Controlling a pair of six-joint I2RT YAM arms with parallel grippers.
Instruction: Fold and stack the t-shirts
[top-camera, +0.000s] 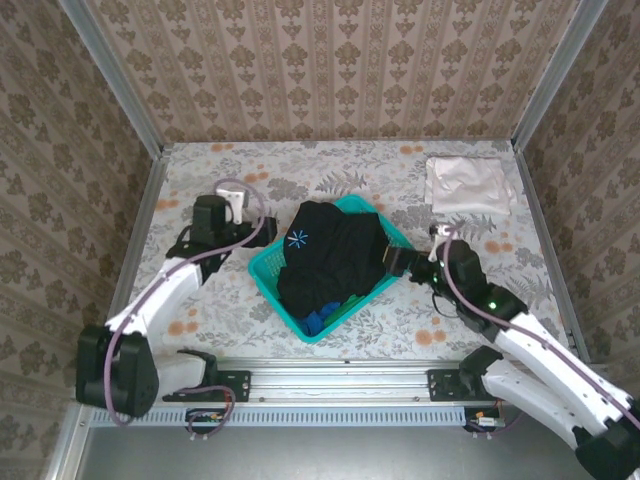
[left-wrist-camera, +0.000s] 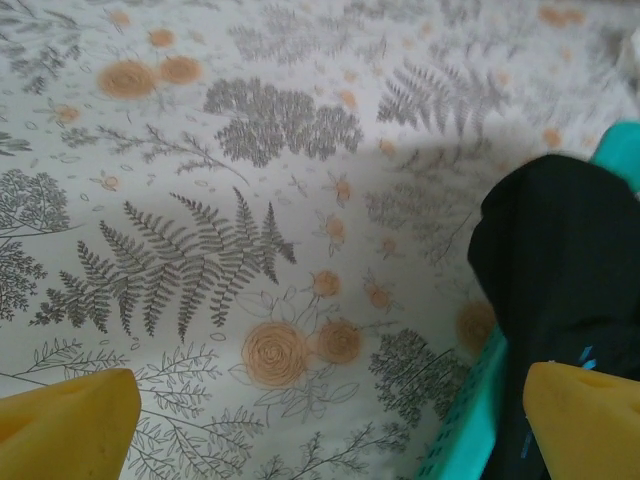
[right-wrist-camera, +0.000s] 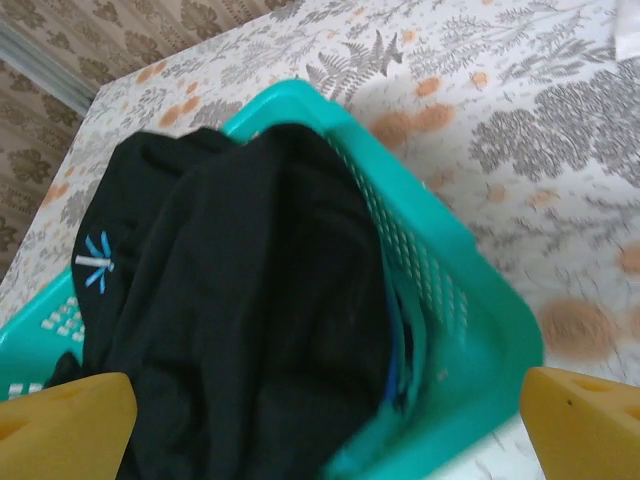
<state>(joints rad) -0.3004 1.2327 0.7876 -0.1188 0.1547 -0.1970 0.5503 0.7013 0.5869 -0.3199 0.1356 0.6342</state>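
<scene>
Top external view: a black t-shirt (top-camera: 335, 260) lies heaped in a teal basket (top-camera: 262, 272) at mid-table. The basket's long axis runs near-left to far-right, and the shirt's starburst mark (top-camera: 297, 240) faces up at the far-left end. A blue t-shirt (top-camera: 316, 322) peeks out at the near corner. A pale t-shirt (top-camera: 468, 185) lies folded flat at far right. Left wrist view: the left gripper (left-wrist-camera: 325, 425) is spread wide over the table (left-wrist-camera: 200, 150) beside the basket. Right wrist view: the right gripper (right-wrist-camera: 325, 425) is spread wide over the black t-shirt, holding nothing.

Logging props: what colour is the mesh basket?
The mesh basket is teal; clearest in right wrist view.
</scene>
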